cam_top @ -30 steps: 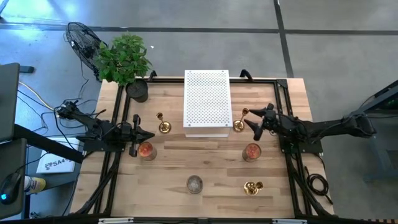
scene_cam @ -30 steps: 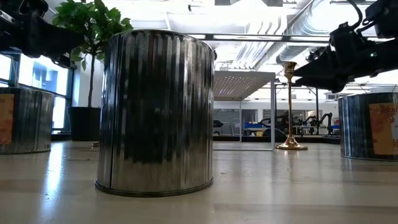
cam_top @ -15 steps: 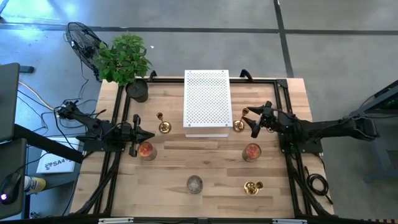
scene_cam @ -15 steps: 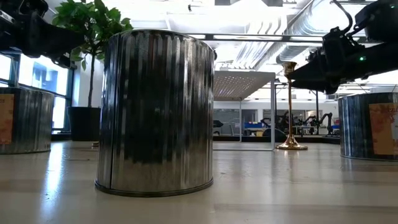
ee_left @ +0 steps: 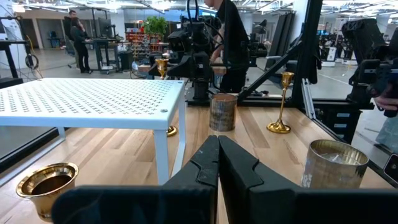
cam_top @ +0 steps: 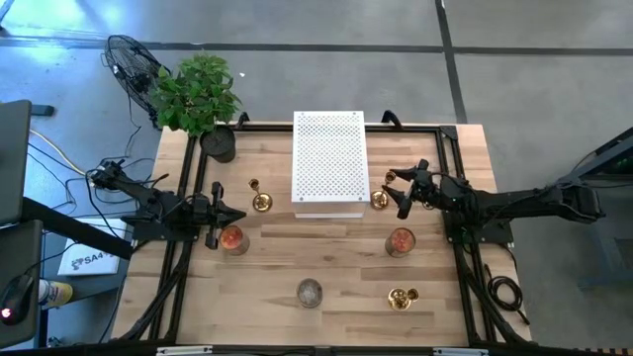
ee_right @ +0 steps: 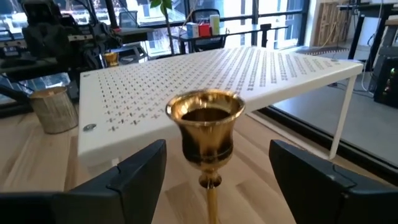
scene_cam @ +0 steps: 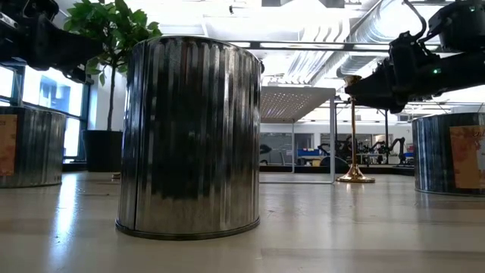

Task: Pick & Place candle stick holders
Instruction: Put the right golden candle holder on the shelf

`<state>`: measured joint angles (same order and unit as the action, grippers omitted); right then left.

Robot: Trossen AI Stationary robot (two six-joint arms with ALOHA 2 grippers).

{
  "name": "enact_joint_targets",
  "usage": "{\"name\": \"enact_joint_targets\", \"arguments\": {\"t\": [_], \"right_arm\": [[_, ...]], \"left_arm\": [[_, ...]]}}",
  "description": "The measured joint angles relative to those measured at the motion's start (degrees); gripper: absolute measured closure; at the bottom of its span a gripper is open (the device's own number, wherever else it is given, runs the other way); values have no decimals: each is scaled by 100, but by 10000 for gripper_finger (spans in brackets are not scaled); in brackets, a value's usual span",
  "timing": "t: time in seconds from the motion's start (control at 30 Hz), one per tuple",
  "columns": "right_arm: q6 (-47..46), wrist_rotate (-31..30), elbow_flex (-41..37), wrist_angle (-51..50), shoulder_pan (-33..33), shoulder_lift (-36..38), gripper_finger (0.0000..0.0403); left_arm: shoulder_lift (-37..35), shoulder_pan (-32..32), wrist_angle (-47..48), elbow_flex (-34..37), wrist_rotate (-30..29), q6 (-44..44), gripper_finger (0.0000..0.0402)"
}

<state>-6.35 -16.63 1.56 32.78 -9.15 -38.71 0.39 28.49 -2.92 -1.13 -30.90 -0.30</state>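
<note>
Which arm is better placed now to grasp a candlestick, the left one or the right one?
The right arm, I judge. Its open pincer already has the candlestick between its fingers beside the white shelf. The left pincer is shut and waits beside a tin.

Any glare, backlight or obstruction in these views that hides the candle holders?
Low view: a ribbed metal tin fills the foreground, bright ceiling lights wash out the background, and the right gripper is dark beside the candle holder. Right wrist view: the holder's cup is sharp and glinting between open fingers. High view: even light, holders tiny.
</note>
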Motion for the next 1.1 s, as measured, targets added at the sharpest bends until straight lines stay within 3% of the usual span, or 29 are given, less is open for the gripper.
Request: {"name": "enact_joint_targets", "arguments": {"t": [0.33,0.63,1.1], "right_arm": [[149,29,0,141,0,3,176],[497,76,0,141,2,3,309],[918,209,0,533,12,8,313]], "left_arm": [[1,0,0,0,0,0,401],[1,1,0,1,-1,0,401],[0,2,0,1,0,0,401]]}}
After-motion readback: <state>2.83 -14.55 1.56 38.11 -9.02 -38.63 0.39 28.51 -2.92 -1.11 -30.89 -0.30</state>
